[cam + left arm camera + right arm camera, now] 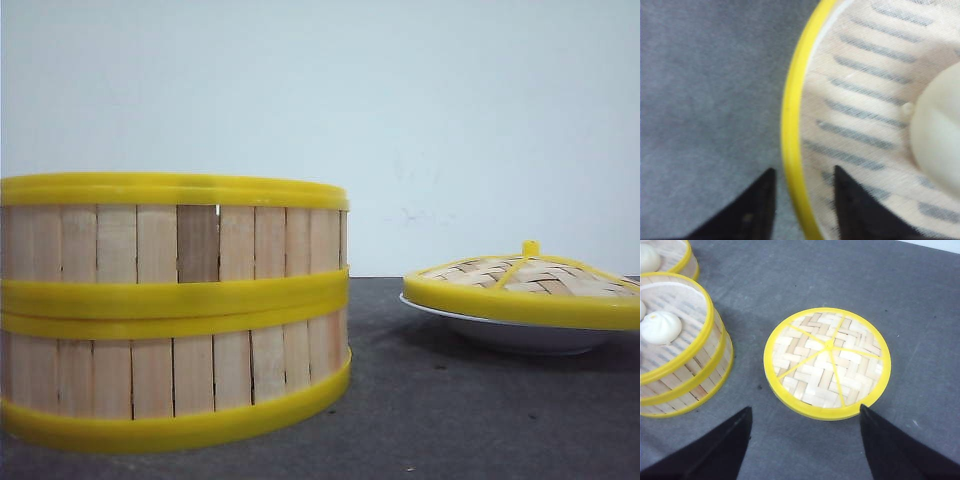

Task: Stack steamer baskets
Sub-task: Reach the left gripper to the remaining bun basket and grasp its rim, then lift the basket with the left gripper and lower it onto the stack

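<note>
Our left claw (802, 200) stands open astride a basket (865, 115) rim — one finger inside, one outside — while our right claw (805, 440) hangs open above the lid (827, 362).

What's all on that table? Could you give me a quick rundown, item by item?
Surface: dark grey table.
Job's things: two steamer baskets stacked, white buns in the upper one; third basket stands apart, also with a bun.
Clutter: woven lid resting on a white plate.
Grippers: left gripper open, straddling a basket's rim; right gripper open above the lid.
Cables: nothing seen.
Surroundings: plain white wall.
</note>
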